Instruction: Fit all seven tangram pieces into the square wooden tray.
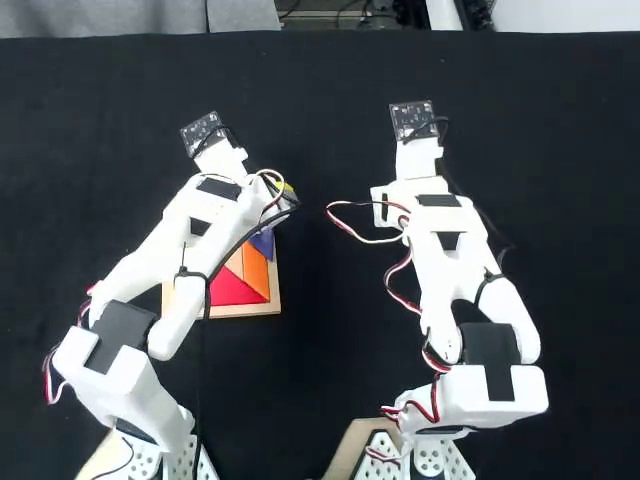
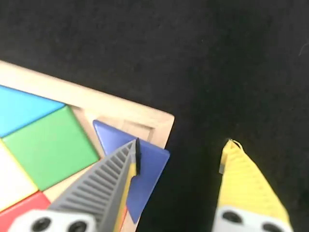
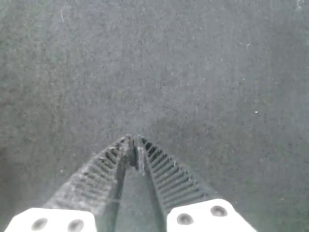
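The tray (image 2: 120, 108) lies on the black counter (image 2: 217, 58), with cyan (image 2: 24, 108), green (image 2: 48, 145) and red (image 2: 19, 208) pieces flat inside it. At the tray's corner a blue piece (image 2: 152, 166) rests askew across the rim. The left claw (image 2: 183, 144) hangs released over that corner, its grey finger (image 2: 106, 179) above the blue piece and its yellow finger (image 2: 241, 179) off the tray. The right claw (image 3: 133, 142), clenched on nothing, hovers well apart from the tray.

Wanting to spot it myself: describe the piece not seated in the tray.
Find the tray on the black table. At its corner by the left gripper lies a dark blue piece. Unlike the green piece, it overhangs the rim.
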`<action>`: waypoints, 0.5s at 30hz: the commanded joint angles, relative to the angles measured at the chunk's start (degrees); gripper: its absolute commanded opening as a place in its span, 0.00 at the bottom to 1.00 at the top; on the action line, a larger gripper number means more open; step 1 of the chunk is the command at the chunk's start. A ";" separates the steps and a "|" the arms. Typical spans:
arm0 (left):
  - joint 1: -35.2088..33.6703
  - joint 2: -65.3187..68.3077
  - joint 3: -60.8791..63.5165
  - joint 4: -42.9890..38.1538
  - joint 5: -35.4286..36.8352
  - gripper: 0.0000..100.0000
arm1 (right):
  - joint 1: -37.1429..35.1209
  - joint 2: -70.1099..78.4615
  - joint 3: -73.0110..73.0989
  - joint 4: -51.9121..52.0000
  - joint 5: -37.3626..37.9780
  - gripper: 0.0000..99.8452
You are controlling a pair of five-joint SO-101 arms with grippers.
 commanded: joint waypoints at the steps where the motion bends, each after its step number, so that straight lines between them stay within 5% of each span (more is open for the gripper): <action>1: 4.88 -4.92 -4.53 4.13 -0.62 0.28 | 0.97 -1.01 -3.21 0.53 -0.53 0.01; 15: 6.37 6.42 -7.78 3.87 -0.88 0.28 | 1.05 -1.01 -3.21 0.53 -0.53 0.01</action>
